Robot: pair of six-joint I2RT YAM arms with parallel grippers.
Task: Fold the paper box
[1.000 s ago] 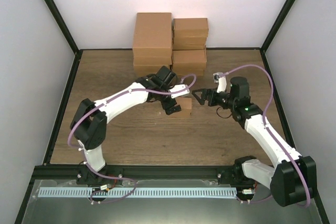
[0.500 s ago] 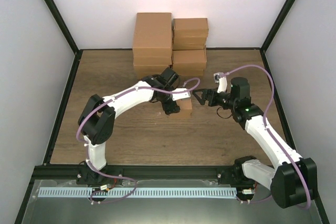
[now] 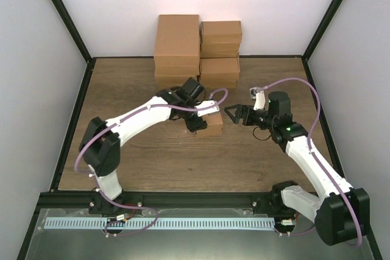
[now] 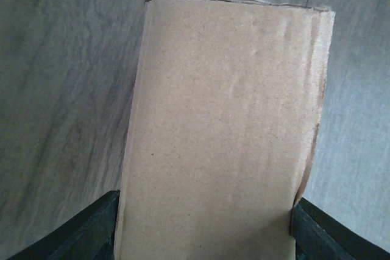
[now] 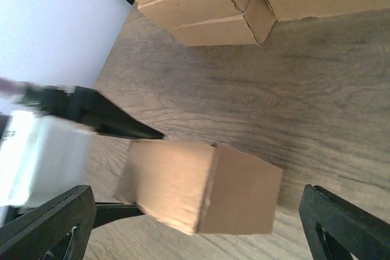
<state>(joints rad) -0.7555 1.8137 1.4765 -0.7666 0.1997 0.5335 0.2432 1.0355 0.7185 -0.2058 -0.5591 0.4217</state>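
The paper box is a small closed tan cardboard box lying on the wooden table, mid-centre. My left gripper reaches it from the left. In the left wrist view the box fills the space between the fingers, and each black finger presses a long side; the left gripper is shut on it. My right gripper hovers just right of the box, open and facing it. In the right wrist view the paper box lies apart from both wide-spread fingers of the right gripper, and its image is slightly blurred.
Two stacks of larger brown cartons stand against the back wall, also seen as cartons in the right wrist view. Black frame posts and white walls enclose the table on the left, right and back.
The left gripper's jaws have closed in onto the box's sides and the left arm has shifted slightly. The right gripper has stayed almost in place, still open.
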